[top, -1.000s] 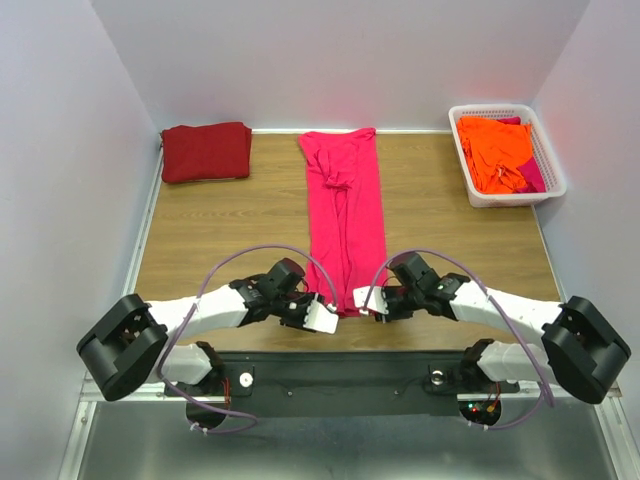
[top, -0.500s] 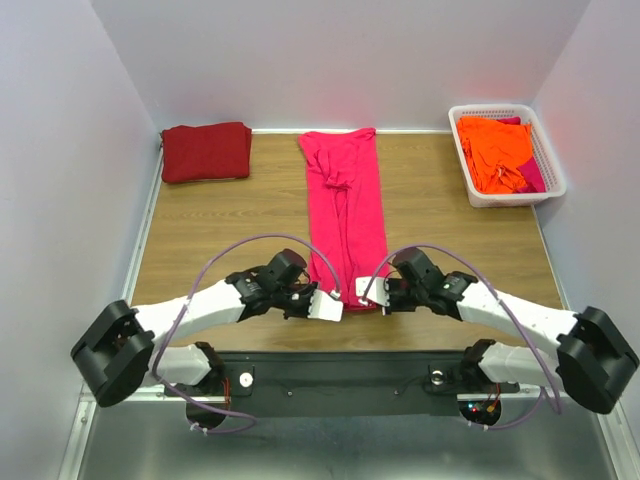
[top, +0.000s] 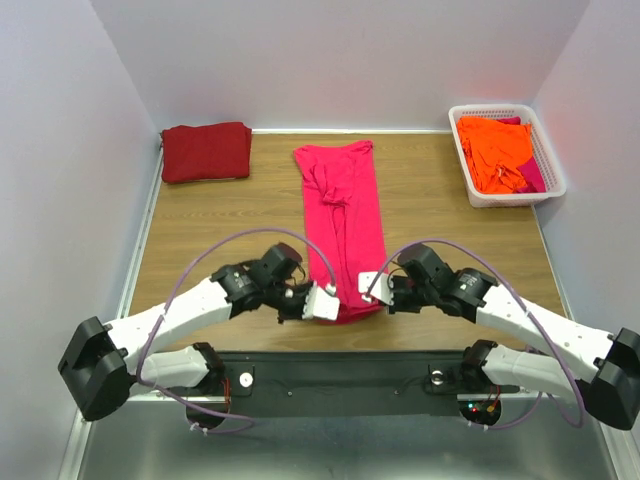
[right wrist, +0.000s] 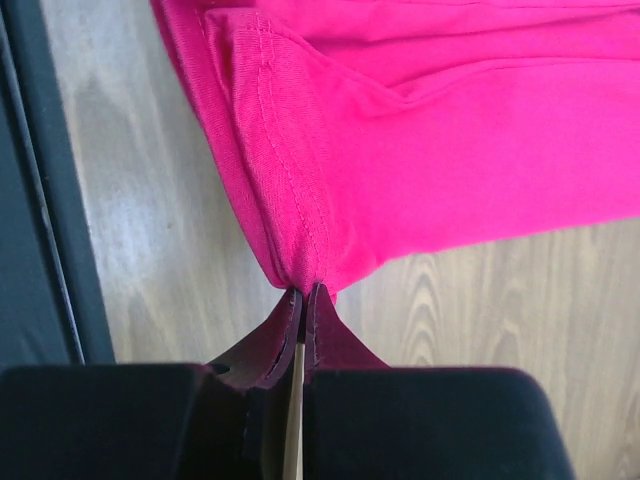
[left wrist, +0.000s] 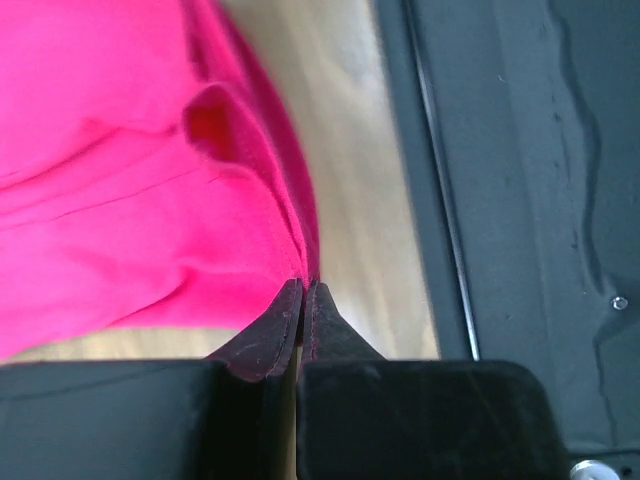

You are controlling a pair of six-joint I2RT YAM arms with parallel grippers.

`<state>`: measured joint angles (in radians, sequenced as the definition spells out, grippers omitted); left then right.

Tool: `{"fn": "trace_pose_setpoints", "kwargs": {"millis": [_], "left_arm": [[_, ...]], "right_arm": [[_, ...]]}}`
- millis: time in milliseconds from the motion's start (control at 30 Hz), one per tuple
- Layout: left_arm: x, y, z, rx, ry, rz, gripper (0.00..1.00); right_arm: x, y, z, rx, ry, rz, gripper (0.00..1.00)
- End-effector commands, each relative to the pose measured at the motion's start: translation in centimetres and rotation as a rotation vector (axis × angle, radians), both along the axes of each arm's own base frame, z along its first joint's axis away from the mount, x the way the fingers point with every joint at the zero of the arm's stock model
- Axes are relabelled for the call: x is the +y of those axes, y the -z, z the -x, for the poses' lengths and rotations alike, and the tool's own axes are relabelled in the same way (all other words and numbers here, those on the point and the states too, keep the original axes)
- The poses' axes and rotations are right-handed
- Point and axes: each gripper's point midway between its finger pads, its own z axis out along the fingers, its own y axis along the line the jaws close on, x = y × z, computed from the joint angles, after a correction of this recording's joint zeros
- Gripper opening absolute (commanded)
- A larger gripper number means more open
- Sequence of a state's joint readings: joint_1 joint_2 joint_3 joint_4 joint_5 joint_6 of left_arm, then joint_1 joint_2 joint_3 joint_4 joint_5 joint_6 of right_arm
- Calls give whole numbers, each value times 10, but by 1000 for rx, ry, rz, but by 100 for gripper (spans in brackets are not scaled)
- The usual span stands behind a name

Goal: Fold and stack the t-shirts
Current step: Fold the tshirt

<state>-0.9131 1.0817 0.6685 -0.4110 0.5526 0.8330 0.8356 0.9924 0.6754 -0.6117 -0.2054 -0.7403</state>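
Observation:
A bright pink-red t-shirt (top: 343,222) lies as a long narrow strip down the middle of the wooden table (top: 220,230). My left gripper (top: 334,304) is shut on the strip's near left corner (left wrist: 300,262). The right gripper (top: 368,297) is shut on the near right corner (right wrist: 300,262). Both pinch the hem (right wrist: 285,180) right at the fingertips, and the near end is lifted and bunched a little. A folded dark maroon-red t-shirt (top: 206,151) rests at the far left corner. Orange t-shirts (top: 497,152) fill the white basket (top: 556,180) at the far right.
The table's dark metal front rail (left wrist: 520,200) runs just on the near side of both grippers. Grey walls close in the left, right and far sides. Bare wood (top: 450,240) lies between the pink strip and the basket.
Both grippers have closed onto the near corners of the pink-red t-shirt. The near hem has lifted and the shirt has shifted slightly toward the near side.

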Motion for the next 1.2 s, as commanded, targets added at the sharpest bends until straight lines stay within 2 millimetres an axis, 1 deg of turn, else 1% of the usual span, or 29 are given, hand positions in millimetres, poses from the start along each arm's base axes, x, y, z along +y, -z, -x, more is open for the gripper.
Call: {"fn": "trace_pose_setpoints", "kwargs": {"millis": [0, 33, 67, 100, 133, 167, 233, 267, 300, 333, 367, 400, 433, 467, 500, 533, 567, 633, 667, 700, 733, 767, 800, 833, 1000, 1033, 1100, 1133, 1167], "left_arm": [[0, -38, -27, 42, -57, 60, 0], [-1, -40, -34, 48, -59, 56, 0], [0, -41, -43, 26, -66, 56, 0], [-1, -42, -50, 10, -72, 59, 0], [-4, -43, -58, 5, -74, 59, 0], [-4, -45, -67, -9, -80, 63, 0], [-6, -46, -82, -16, -99, 68, 0], [-10, -49, -93, -16, -105, 67, 0], [-6, -49, -107, -23, -127, 68, 0], [-8, -51, -121, -20, -137, 68, 0], [-7, -51, -130, -20, -148, 66, 0], [-5, -54, -150, -27, -162, 64, 0], [0, -53, -153, -23, -171, 61, 0], [-3, -56, -169, -25, -178, 62, 0], [-2, -57, -179, -21, -187, 63, 0], [4, -45, -190, 22, -207, 43, 0], [1, -58, -206, -13, -210, 59, 0], [2, -56, -222, -7, -218, 53, 0], [3, -54, -238, -6, -233, 53, 0], [2, -51, -245, -1, -237, 53, 0], [2, -48, -259, 2, -247, 56, 0], [1, -45, -265, 3, -251, 55, 0], [1, -34, -273, 21, -257, 47, 0], [1, -37, -283, 5, -265, 51, 0], [4, -28, -320, -4, -318, 45, 0], [5, -27, -326, -10, -332, 42, 6], [6, -26, -341, -22, -374, 44, 20], [11, -29, -350, -36, -404, 51, 29], [14, -33, -355, -41, -427, 59, 33]], "right_arm": [[-3, -31, -29, -82, 75, -21, 1], [-3, -32, -35, -82, 78, -24, 1], [-7, -36, -49, -94, 88, -17, 1], [-7, -37, -56, -101, 88, -15, 1], [-7, -38, -62, -97, 81, -17, 0], [-7, -40, -78, -109, 85, -8, 1], [-3, -45, -92, -111, 78, -18, 1], [-2, -44, -99, -109, 73, -15, 1], [-4, -46, -112, -122, 76, -13, 1], [2, -47, -125, -115, 69, -20, 1], [-2, -48, -136, -118, 83, -20, 1], [-2, -49, -154, -120, 85, -20, 1], [-3, -48, -155, -125, 77, -16, 1], [-2, -51, -171, -127, 85, -21, 1], [-3, -49, -179, -127, 82, -19, 1], [-2, -48, -185, -123, 77, -24, 1], [0, -49, -199, -124, 83, -26, 1], [-5, -48, -216, -125, 102, -27, 1], [-6, -43, -229, -116, 109, -23, 1], [-7, -43, -236, -122, 108, -23, 1], [-9, -40, -245, -124, 107, -19, 1], [-9, -39, -251, -123, 110, -21, 0], [-5, -36, -264, -120, 113, -27, 1], [-6, -33, -270, -113, 119, -29, 0], [-8, -12, -306, -98, 153, -21, 1], [-11, -9, -312, -99, 173, -14, 1], [-14, -11, -324, -104, 220, -26, 18], [-13, -18, -330, -117, 235, -39, 35], [-15, -26, -336, -132, 254, -54, 42]]}}
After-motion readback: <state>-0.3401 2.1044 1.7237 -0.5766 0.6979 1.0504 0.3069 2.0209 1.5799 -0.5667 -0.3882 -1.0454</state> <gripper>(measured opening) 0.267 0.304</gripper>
